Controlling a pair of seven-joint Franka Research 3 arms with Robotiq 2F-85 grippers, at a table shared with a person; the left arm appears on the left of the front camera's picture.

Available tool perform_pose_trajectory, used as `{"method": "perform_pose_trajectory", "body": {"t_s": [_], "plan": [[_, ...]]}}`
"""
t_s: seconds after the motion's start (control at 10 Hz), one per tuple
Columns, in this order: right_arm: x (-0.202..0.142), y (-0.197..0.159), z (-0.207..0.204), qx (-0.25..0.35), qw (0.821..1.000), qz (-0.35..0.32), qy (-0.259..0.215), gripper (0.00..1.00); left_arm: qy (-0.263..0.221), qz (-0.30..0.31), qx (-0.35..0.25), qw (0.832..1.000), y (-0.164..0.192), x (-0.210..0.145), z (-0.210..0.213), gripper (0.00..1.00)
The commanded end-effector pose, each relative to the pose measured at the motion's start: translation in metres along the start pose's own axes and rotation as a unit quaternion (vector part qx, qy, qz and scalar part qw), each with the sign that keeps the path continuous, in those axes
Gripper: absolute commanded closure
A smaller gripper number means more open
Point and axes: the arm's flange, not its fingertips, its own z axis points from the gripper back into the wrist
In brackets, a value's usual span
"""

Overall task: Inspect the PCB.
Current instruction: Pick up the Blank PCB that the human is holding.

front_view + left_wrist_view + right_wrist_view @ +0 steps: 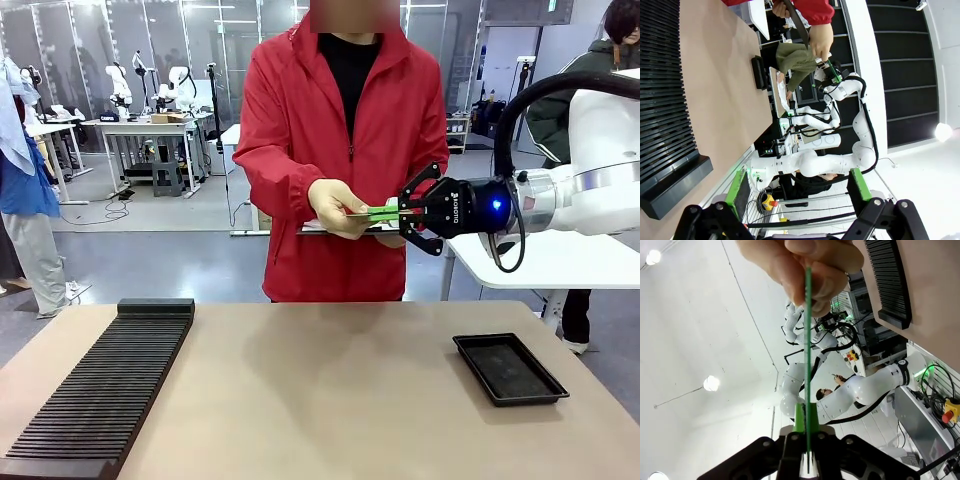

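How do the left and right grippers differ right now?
The right gripper is shut, the left gripper wide open. The right gripper clamps one end of the PCB, whose other end the person's hand holds; the left gripper holds nothing. Both are black, two-fingered.

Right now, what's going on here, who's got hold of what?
A handover looks under way above the far edge of the table. The right pincer is shut on one end of the green PCB while the person's hand grips the other end. The left pincer is open, holding nothing. A black tray and a black slotted rack lie on the table, untouched.
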Motion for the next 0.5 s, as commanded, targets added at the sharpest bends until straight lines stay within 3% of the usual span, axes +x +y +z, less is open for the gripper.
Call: {"method": "perform_pose_trajectory", "body": {"t_s": [0.0, 0.4], "plan": [[0.0008, -0.0020, -0.0069, 0.008, 1.000, 0.008, -0.006, 1.00, 0.000, 0.003, 0.001, 1.000, -0.0018, 0.0009, 0.0014, 0.00], [0.0000, -0.0003, 0.0000, 0.000, 1.000, 0.000, 0.000, 1.00, 0.000, 0.003, 0.001, 1.000, -0.0018, 0.0009, 0.0014, 0.00]]}}
